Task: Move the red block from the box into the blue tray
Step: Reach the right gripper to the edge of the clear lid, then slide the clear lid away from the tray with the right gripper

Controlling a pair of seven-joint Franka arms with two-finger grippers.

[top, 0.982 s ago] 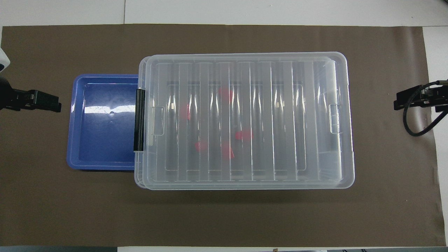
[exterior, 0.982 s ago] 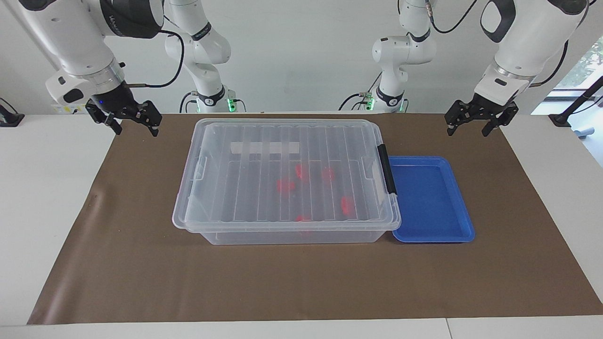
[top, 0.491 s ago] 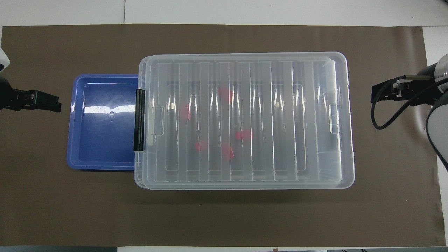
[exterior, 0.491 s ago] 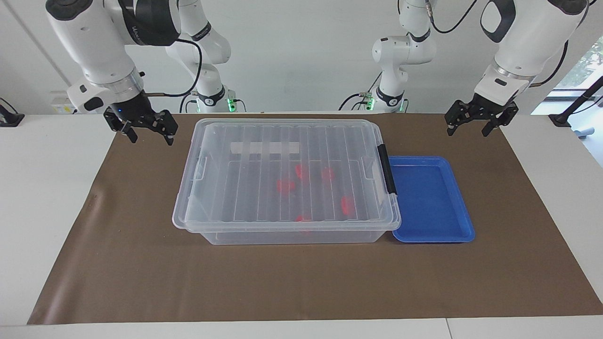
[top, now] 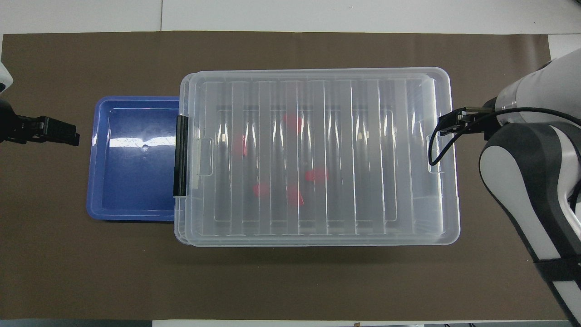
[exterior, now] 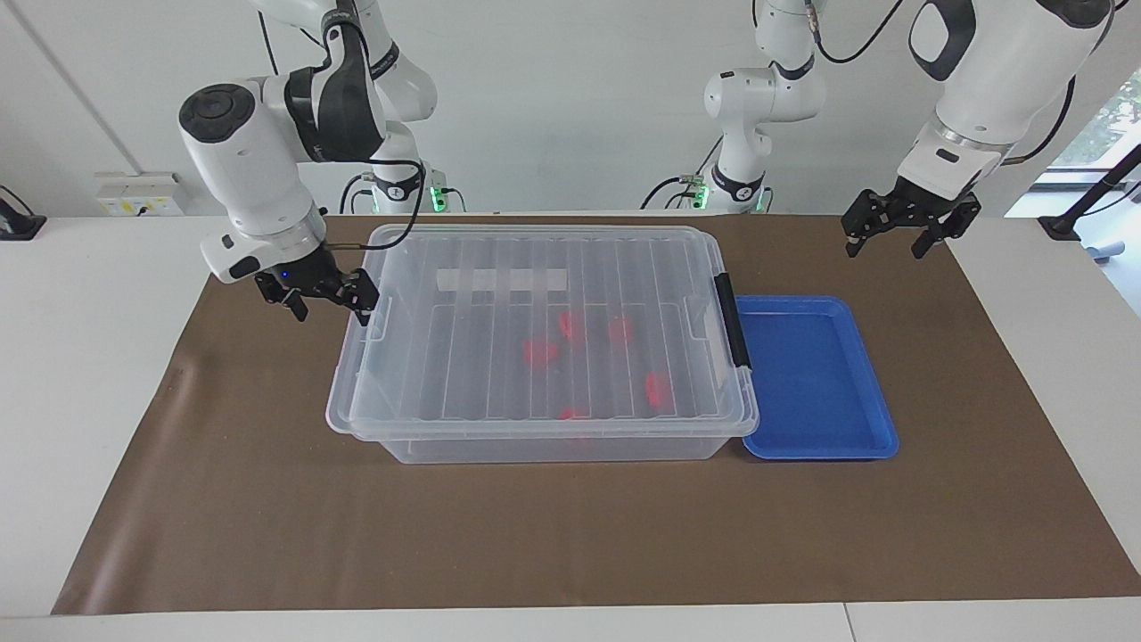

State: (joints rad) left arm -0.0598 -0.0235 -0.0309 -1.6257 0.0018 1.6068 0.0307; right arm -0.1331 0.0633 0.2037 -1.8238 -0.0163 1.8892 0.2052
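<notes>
The clear box (exterior: 499, 267) (top: 345, 154) sits mid-mat with its ribbed lid on and a black latch (exterior: 733, 321) at the end toward the left arm. Several red blocks (exterior: 539, 350) (top: 317, 175) show blurred through the lid. The blue tray (exterior: 816, 374) (top: 131, 181) lies against the latch end and holds nothing. My right gripper (exterior: 328, 308) (top: 444, 128) is open, low beside the lid's rim at the box's other end; I cannot tell whether it touches. My left gripper (exterior: 884, 248) (top: 68, 135) waits open above the mat by the tray.
A brown mat (exterior: 570, 535) covers the table, with white tabletop (exterior: 89, 401) around it. The right arm's cable (top: 435, 150) loops over the box's end. The right arm's forearm (top: 531, 190) hangs over the mat's edge.
The right arm has swung in from the mat's corner toward the box and dropped lower, its gripper now at the lid's end. The left arm, box and tray have not moved.
</notes>
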